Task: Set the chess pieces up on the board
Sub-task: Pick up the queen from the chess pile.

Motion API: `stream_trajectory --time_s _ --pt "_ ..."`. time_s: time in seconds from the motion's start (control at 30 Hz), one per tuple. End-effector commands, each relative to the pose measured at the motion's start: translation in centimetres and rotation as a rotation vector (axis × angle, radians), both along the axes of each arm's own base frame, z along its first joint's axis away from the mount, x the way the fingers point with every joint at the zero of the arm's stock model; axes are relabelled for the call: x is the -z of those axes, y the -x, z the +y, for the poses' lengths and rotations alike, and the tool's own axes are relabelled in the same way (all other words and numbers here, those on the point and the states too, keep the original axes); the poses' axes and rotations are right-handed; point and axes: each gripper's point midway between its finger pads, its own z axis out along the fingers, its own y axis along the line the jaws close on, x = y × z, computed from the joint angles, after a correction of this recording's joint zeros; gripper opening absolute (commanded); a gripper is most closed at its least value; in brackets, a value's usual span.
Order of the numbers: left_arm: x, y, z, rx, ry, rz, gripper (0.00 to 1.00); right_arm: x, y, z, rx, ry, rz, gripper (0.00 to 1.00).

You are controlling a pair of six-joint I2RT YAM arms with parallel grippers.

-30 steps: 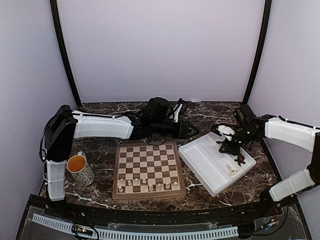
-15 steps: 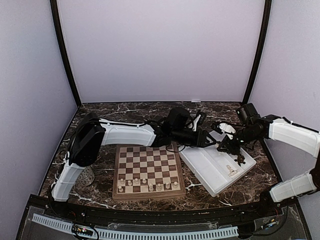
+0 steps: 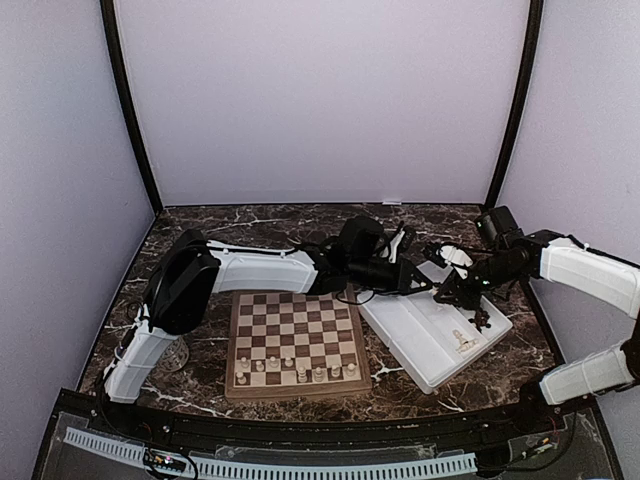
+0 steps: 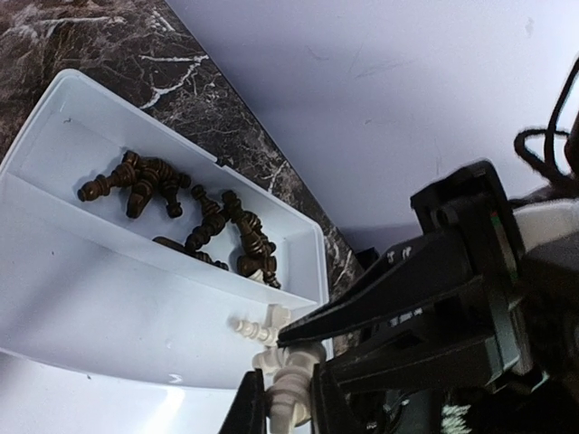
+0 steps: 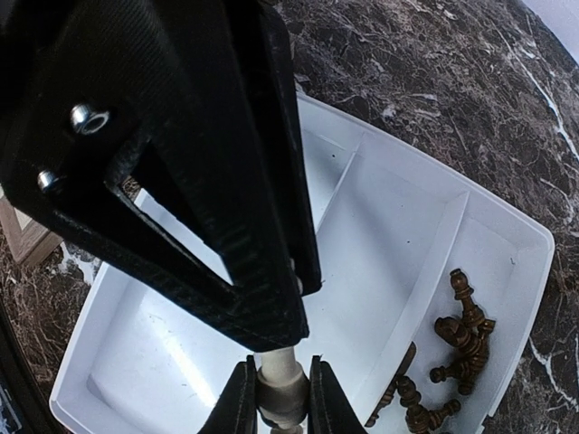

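The counter [image 3: 250,222] is dark marble veined in white. The board [image 3: 297,322] lies square near its front edge, about midway across. Just beside the board's right side, a white tray [image 3: 405,330] lies at an angle toward the right edge. A mug [image 3: 176,356] stands near the left edge, largely hidden.

A white plastic tray [image 3: 408,332] lies on the right half of the table [image 3: 260,225], turned askew to the table's edges. Low inner walls split it into several compartments, with a narrow one along its far side. The table is dark marble with white veins. Near its left edge stands a mug [image 3: 176,357], of which only part shows. Pale lilac walls [image 3: 320,100] close the scene on three sides, with a black pole [image 3: 125,100] in each back corner. A white slotted strip [image 3: 300,467] runs along the near edge.
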Motion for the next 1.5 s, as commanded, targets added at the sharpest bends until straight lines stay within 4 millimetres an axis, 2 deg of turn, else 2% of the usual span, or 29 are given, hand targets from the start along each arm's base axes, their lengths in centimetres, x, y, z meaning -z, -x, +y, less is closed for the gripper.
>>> stream_trajectory --time_s 0.0,0.07,0.27,0.3,0.37,0.47,0.73,0.87,0.97,1.1,1.27,1.4,1.47 --pt "-2.8 -0.1 -0.6 0.015 0.065 -0.039 0.05 0.3 0.3 -0.1 -0.009 -0.002 -0.002 0.09" --pt "-3.7 -0.4 -0.4 0.006 0.077 -0.054 0.0 1.1 0.4 -0.4 -0.004 0.02 0.018 0.1" --pt "-7.3 -1.8 1.4 -0.043 0.134 -0.101 0.0 3.6 1.0 -1.5 0.017 0.074 0.072 0.13" --pt "-7.1 -1.8 1.6 -0.045 0.131 -0.096 0.0 3.8 0.9 -1.6 0.023 0.076 0.076 0.14" --pt "-8.2 -2.1 2.3 -0.057 0.148 -0.098 0.0 4.2 0.9 -1.7 0.03 0.081 0.093 0.16" --pt "-8.2 -2.3 3.0 -0.067 0.157 -0.085 0.0 4.8 0.9 -1.8 0.039 0.084 0.122 0.21" --pt "-7.6 -2.0 3.5 -0.065 0.167 -0.055 0.0 4.7 0.6 -1.7 0.049 0.069 0.13 0.23" --pt "-7.6 -2.0 3.5 -0.066 0.177 -0.049 0.0 4.8 0.7 -1.6 0.049 0.066 0.138 0.32" --pt "-7.7 -2.0 3.5 -0.065 0.181 -0.05 0.0 4.8 0.6 -1.5 0.051 0.062 0.138 0.33" --pt "-7.6 -1.9 3.5 -0.061 0.179 -0.048 0.0 4.2 0.3 -1.3 0.057 0.049 0.124 0.29" --pt "-7.4 -2.0 3.6 -0.065 0.176 -0.043 0.0 3.0 -0.3 -1.3 0.077 0.033 0.088 0.34" --pt "-7.1 -1.9 3.6 -0.064 0.171 -0.039 0.0 0.1 -1.2 -1.4 0.091 -0.006 0.004 0.48" --pt "-7.0 -1.8 3.6 -0.061 0.169 -0.037 0.0 -1.7 -1.5 -1.3 0.089 -0.038 -0.047 0.62"
